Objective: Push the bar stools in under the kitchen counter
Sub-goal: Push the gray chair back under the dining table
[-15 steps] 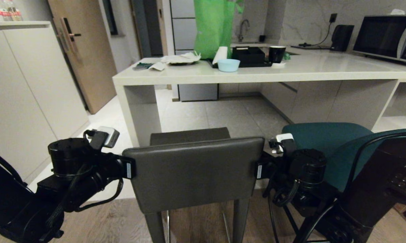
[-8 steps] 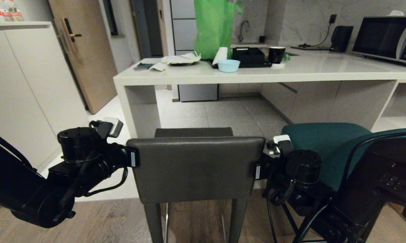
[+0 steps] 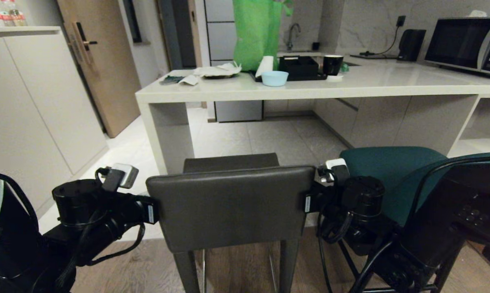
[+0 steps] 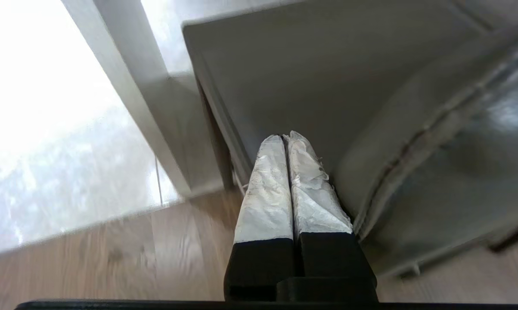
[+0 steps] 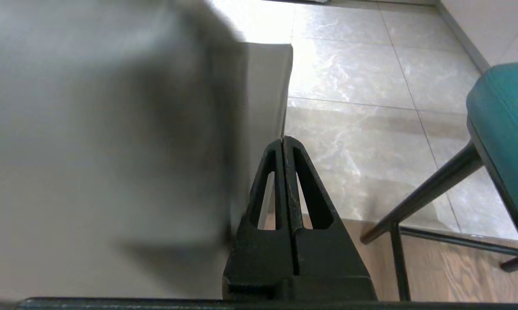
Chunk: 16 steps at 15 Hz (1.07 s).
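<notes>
Grey stool (image 3: 232, 207) short of counter edge (image 3: 310, 94)

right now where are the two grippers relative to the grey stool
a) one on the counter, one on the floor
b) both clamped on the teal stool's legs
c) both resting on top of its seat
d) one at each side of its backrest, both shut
d: the left gripper and the right gripper are both shut, one flanking each side edge of the grey stool backrest, with nothing held between the fingers.
</notes>
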Available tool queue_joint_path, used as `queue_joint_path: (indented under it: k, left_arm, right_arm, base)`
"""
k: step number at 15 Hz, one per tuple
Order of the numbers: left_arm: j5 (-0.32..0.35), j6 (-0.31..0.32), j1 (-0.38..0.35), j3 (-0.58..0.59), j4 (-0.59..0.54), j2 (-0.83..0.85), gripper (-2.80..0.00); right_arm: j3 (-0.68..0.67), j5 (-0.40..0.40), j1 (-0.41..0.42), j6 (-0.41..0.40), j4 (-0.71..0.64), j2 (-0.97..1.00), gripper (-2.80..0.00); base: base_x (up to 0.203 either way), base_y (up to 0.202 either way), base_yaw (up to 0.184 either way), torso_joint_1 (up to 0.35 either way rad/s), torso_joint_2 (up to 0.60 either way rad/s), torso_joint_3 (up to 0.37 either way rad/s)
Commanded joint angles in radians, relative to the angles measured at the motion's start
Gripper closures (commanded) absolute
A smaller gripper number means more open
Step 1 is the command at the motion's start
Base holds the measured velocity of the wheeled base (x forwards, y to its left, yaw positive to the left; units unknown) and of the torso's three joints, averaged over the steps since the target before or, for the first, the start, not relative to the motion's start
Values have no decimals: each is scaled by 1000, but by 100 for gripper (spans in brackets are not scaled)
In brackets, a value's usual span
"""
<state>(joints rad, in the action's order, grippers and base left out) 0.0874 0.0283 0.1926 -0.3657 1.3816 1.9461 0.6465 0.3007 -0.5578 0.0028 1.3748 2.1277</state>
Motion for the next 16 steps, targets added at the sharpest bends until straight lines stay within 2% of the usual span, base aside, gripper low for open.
queue_joint_path:
  k: [1,6,9,13,16]
  left_arm:
    - [0,3,-5,7,40,58,0]
    - [-8,5,27,-5,40,56,0]
    - [-8,5,20,-12,37,46,0]
    - [-8,4,9,-24,36,37,0]
    - [-8,2,22,-28,30,31,0]
  right_arm:
    - [39,5,14,0,-13,11,0]
    - [178,-9,35,-1,-150,17,0]
    - [131,-7,23,0,-143,3,0]
    - [-8,-9,30,0,-40,-5,0]
    - [80,-12,30,-47,-52,28,0]
  base:
    - [0,0,0,0,0,0]
    - [0,0,0,0,0,0]
    - [0,0,0,0,0,0]
    - [0,0,0,0,0,0]
    - [0,0,0,0,0,0]
